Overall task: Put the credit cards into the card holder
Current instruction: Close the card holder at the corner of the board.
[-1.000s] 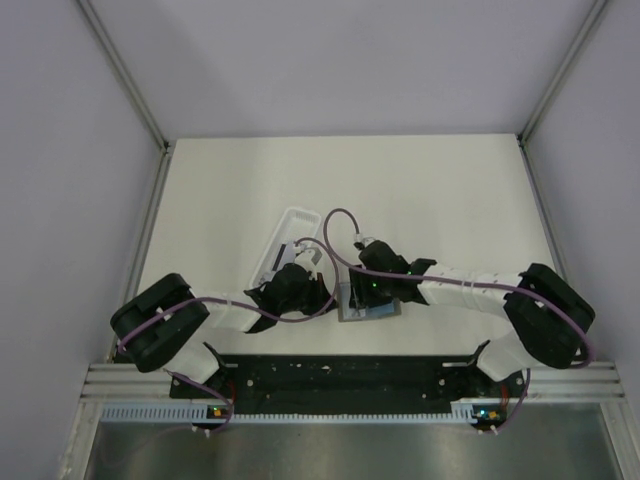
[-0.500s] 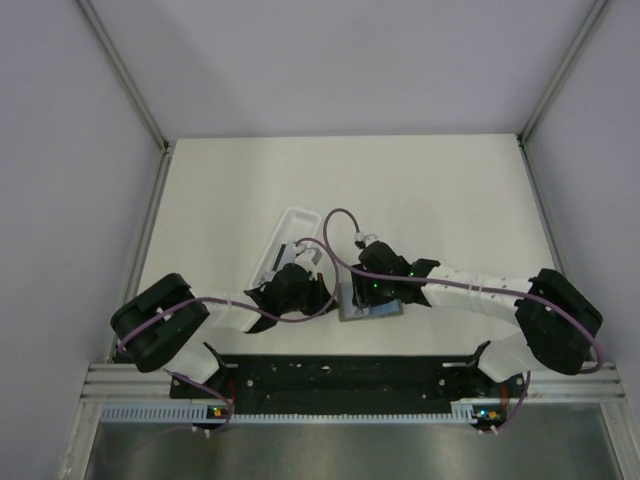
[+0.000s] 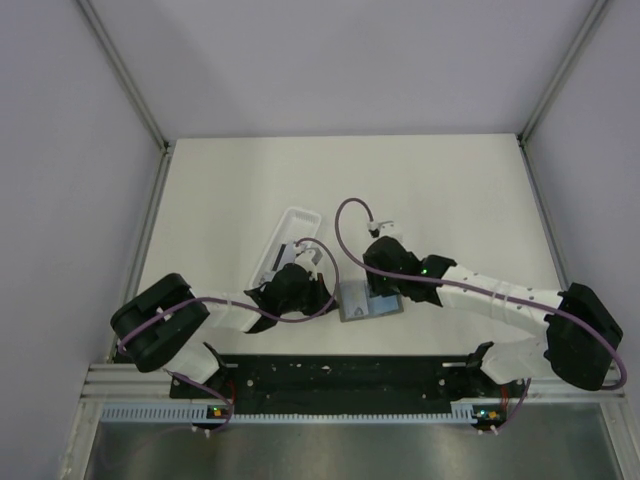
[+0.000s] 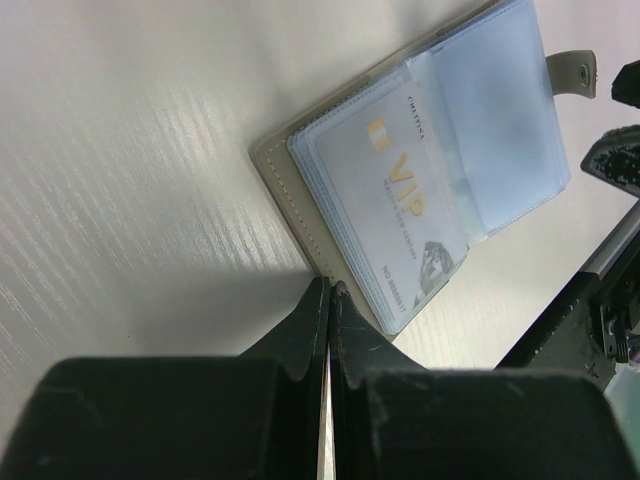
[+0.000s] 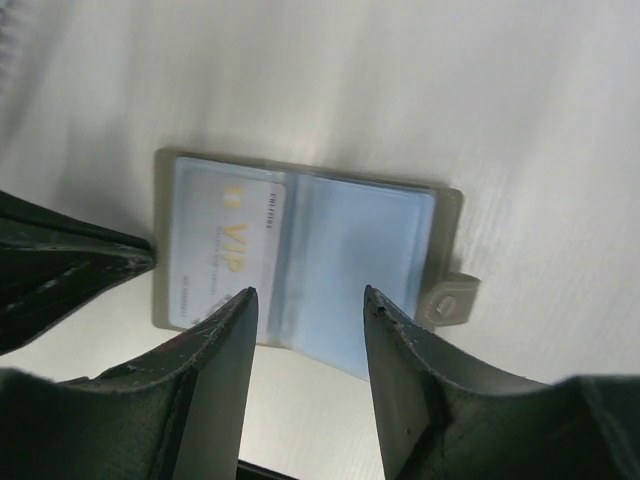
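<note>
1. The wallet is laid open on the table, near the front edge between the two arms. One card is seen inside its left clear sleeve.
2. The fingers of the left gripper are pressed together, with their tips set at the wallet's left edge; whether the cover is pinched cannot be told. The right gripper is held above the wallet with its fingers spread apart and nothing between them.
3. If the left tips slip off, the wallet could be skidded across the smooth table or folded shut, since its cover is light and thin.
4. The card could be dragged back out if the loose, slick sleeve is caught by a right finger.
5. The cover is judged to be soft grey leatherette, stitched along the edge, with a snap tab. The sleeves are thin, glossy and bluish. The card is stiff, flat and pale, with gold print.
6. A white tray with rounded ends lies beyond the left gripper; its contents cannot be made out.
</note>
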Tool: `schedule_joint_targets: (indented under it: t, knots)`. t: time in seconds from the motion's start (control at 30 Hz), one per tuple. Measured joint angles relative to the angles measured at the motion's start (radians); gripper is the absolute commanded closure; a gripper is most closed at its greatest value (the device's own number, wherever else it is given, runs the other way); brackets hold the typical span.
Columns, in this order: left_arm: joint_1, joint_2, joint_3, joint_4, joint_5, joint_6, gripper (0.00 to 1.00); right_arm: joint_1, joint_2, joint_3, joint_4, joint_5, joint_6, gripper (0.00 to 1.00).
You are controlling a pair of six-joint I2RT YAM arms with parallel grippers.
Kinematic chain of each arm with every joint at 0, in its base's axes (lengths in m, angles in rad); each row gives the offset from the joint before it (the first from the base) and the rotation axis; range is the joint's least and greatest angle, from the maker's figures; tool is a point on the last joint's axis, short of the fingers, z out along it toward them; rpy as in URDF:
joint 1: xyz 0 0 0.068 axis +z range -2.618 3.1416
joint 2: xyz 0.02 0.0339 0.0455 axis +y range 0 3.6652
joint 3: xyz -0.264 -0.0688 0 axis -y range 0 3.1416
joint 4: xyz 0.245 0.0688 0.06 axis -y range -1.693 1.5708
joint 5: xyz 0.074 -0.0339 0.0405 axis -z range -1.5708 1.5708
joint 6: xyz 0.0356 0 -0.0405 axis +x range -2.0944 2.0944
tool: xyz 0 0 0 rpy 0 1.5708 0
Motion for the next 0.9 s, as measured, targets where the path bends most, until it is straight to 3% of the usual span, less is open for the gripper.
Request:
schedule_joint_targets:
  t: [0.5, 0.6, 0.8, 0.9]
  knots:
    - [0.0, 0.0, 0.0, -0.001, 0.001, 0.0, 1.0, 0.001, 0.104, 0.045, -0.229, 0.254, 0.053, 0.55]
    - [0.0, 0.0, 0.0, -0.001, 0.001, 0.0, 1.0, 0.001, 0.143, 0.045, -0.245, 0.266, 0.065, 0.64]
    - [0.0, 0.0, 0.0, -0.001, 0.001, 0.0, 1.0, 0.001, 0.166, 0.045, -0.256, 0.308, 0.09, 0.99]
    - [0.0, 0.0, 0.0, -0.001, 0.0, 0.0, 1.0, 0.001, 0.154, 0.044, -0.257, 0.324, 0.097, 1.0]
